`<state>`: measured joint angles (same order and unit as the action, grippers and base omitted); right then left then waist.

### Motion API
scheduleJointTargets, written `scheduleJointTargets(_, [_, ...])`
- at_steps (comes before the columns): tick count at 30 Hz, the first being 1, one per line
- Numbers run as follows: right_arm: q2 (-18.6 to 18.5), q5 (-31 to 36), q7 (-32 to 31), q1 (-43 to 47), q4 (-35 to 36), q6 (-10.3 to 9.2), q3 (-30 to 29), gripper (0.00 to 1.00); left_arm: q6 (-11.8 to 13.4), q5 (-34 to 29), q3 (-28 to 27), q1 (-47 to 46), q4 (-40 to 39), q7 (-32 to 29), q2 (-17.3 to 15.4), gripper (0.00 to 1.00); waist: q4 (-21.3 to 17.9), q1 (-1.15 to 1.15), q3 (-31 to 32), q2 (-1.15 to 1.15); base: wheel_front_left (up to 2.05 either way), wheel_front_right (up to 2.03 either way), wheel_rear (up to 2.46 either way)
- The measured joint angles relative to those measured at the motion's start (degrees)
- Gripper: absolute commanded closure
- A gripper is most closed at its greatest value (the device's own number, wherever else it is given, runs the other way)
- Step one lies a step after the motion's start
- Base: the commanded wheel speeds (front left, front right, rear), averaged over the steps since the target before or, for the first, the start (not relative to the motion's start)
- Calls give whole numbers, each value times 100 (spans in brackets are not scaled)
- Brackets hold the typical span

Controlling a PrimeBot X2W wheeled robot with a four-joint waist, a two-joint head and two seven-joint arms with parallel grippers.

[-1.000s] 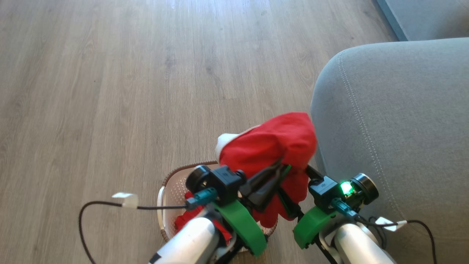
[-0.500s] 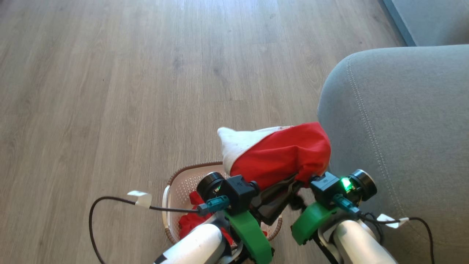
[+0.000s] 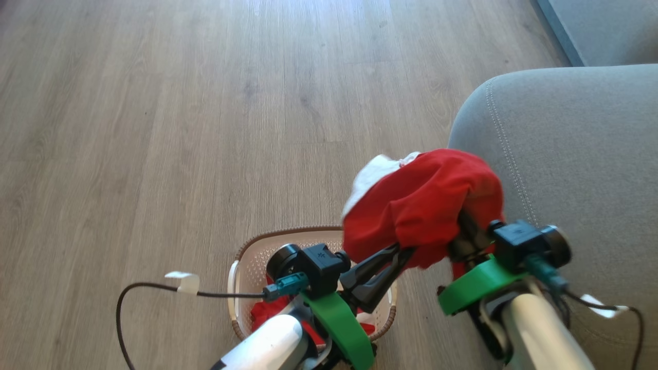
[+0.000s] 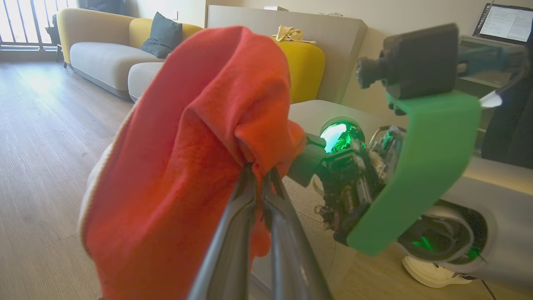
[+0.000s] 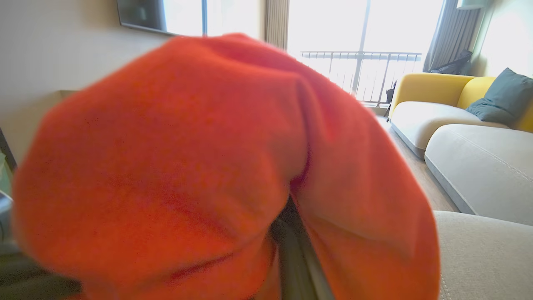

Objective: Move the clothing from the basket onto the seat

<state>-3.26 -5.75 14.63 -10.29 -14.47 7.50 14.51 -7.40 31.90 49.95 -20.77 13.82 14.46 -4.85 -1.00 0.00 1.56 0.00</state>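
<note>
A red garment point(image 3: 426, 205) with white trim point(image 3: 370, 177) hangs in the air between both grippers, above the basket's right end and against the front edge of the grey seat point(image 3: 565, 154). My left gripper point(image 3: 403, 252) is shut on its lower edge, and the left wrist view shows the fingers pinched into the fabric point(image 4: 187, 166). My right gripper point(image 3: 462, 231) is shut on the garment, its fingertips buried in the cloth point(image 5: 187, 166). The cream basket point(image 3: 247, 257) stands on the floor under my left arm. A second red garment point(image 3: 264, 311) lies inside it, partly hidden.
Wood floor point(image 3: 205, 103) stretches ahead and to the left. A black cable with a white tag point(image 3: 182, 281) loops left of the basket. A person's white shoe point(image 4: 433, 273) stands beside the seat. Grey and yellow sofas point(image 5: 458, 112) sit farther off.
My right arm has risen and swung right toward the seat, and the garment has lifted and bunched with it. The left gripper keeps its hold near the basket.
</note>
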Motion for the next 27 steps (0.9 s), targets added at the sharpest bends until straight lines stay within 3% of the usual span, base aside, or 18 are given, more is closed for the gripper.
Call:
scheduleJointTargets(14, [7,-234,-2,178,1055,2,-606,100,-1,-7,-73,57,-84,31,47,100,23,0,-68,0,0,0,0])
scheduleJointTargets(22, [11,-287,-3,177,1303,3,-566,100,-5,-500,-495,79,7,32,121,100,20,0,-89,0,0,0,0])
scheduleJointTargets(25, [13,-288,-2,177,1381,1,-549,100,-4,-658,-603,113,44,30,177,40,19,0,-89,0,0,0,0])
scheduleJointTargets(26, [15,-289,-1,171,1450,0,-589,100,-4,-719,-649,133,114,25,177,9,18,0,-86,0,0,0,0])
scheduleJointTargets(27, [14,-290,0,164,1501,1,-631,100,-4,-755,-721,184,170,25,165,0,15,0,-85,0,0,0,0])
